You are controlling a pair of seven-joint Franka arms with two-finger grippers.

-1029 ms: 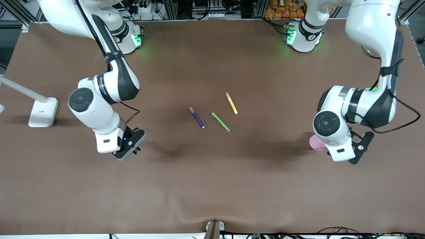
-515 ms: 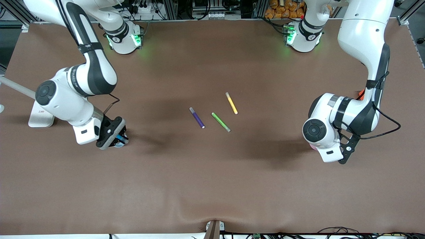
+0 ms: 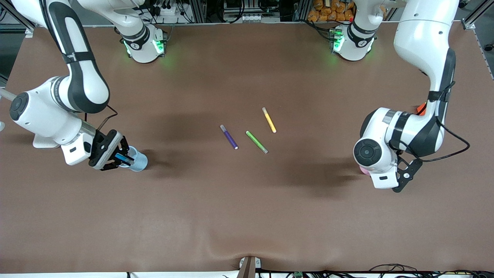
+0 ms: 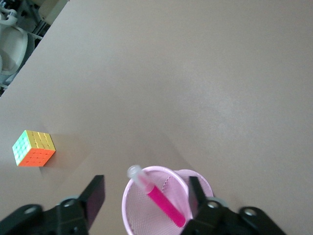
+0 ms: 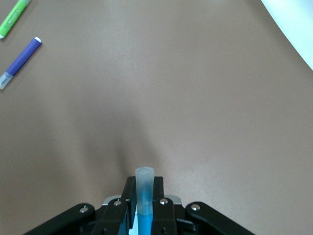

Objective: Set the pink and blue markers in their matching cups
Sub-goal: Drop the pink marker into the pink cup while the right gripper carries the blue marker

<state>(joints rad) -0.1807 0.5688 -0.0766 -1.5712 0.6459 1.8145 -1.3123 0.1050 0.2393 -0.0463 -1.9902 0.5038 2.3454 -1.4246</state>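
The pink marker (image 4: 164, 199) leans inside the pale pink cup (image 4: 131, 215), cap up. My left gripper (image 4: 145, 196) is open right above that cup, one finger on each side of it, touching nothing. In the front view only a sliver of the pink cup (image 3: 362, 170) shows under the left arm. My right gripper (image 3: 120, 158) is shut on the blue marker (image 3: 124, 158) and holds it over the rim of the light blue cup (image 3: 139, 162). In the right wrist view the blue marker (image 5: 145, 196) stands between the shut fingers (image 5: 128, 196), pale cap outward.
A purple pen (image 3: 229, 137), a green pen (image 3: 256, 141) and a yellow pen (image 3: 269, 120) lie mid-table. A colour cube (image 4: 34, 148) sits near the pink cup. A white lamp base (image 3: 40, 141) stands at the right arm's end of the table.
My right arm has swung toward its own end of the table with the blue marker, and the blue cup now shows under it. My left arm has shifted slightly over the pink cup.
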